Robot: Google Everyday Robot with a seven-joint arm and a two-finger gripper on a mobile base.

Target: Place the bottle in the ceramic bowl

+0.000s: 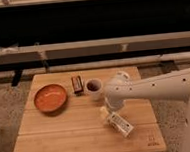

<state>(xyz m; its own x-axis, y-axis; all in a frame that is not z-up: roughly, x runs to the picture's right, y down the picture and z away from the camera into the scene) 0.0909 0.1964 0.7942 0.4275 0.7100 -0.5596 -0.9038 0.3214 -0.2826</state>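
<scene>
Camera view puts my tool [110, 108] low at the upper-left end of the bottle [121, 125], which lies on the table [59, 139] slanting down-right, well apart from the ceramic bowl [50, 98]; whether it grips anything I cannot tell.

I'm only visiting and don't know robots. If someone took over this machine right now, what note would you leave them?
Gripper: low over the table, at the cap end of the bottle.
Bottle: lying on its side, near the table's front edge.
Ceramic bowl: toward the other end of the table, empty.
Done: bottle not yet lifted.
Left: grasp it, lift, carry it past the cup and brown box, and set it in the bowl.
</scene>
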